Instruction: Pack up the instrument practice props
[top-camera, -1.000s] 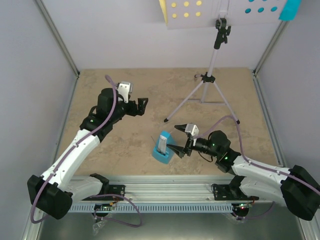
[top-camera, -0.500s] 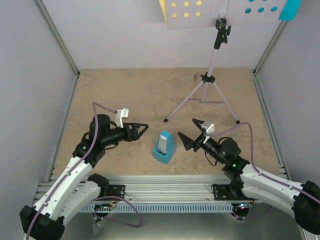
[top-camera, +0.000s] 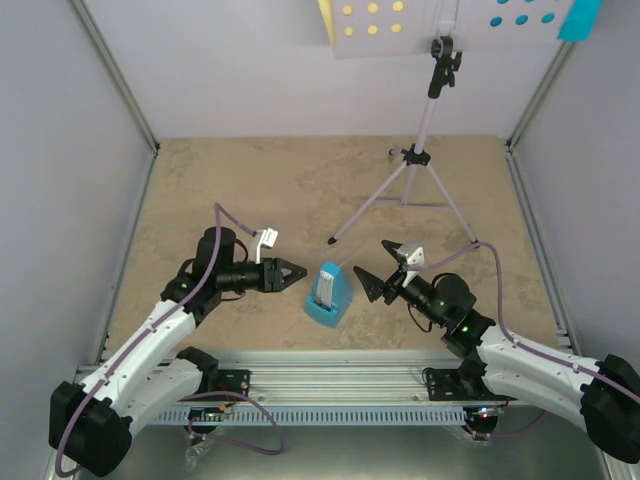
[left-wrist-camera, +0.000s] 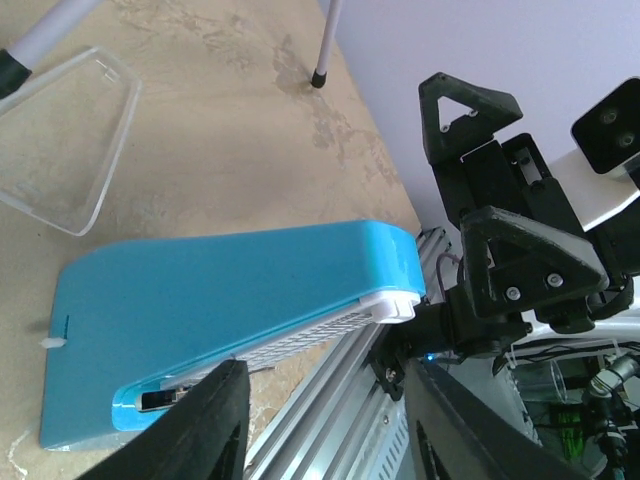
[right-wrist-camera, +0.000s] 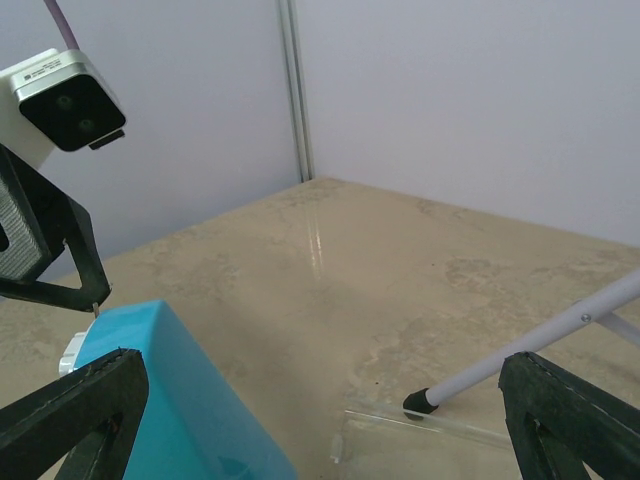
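Broadly, the tan table (top-camera: 250, 190) fills the top view. The pale lilac music stand (top-camera: 424, 140) rises on its tripod towards 1 o'clock, feet on the tabletop. Its holed desk (top-camera: 400, 25) sits at 12 o'clock, cut off by the frame. A yellow sheet (top-camera: 326, 20) shows at the desk's 9 o'clock edge and a cyan sheet (top-camera: 580, 18) at its 3 o'clock edge.

The blue metronome (top-camera: 328, 296) stands upright near 6 o'clock, close to the front rail. The left gripper (top-camera: 298, 272) lies at the metronome's 9 o'clock, just beside it, its fingers partly apart and grasping nothing. The right gripper (top-camera: 372, 267) is at the metronome's 3 o'clock, near but apart from it, its fingers spread wide and empty. A clear plastic piece (left-wrist-camera: 60, 140) lies beyond the metronome by a tripod foot.
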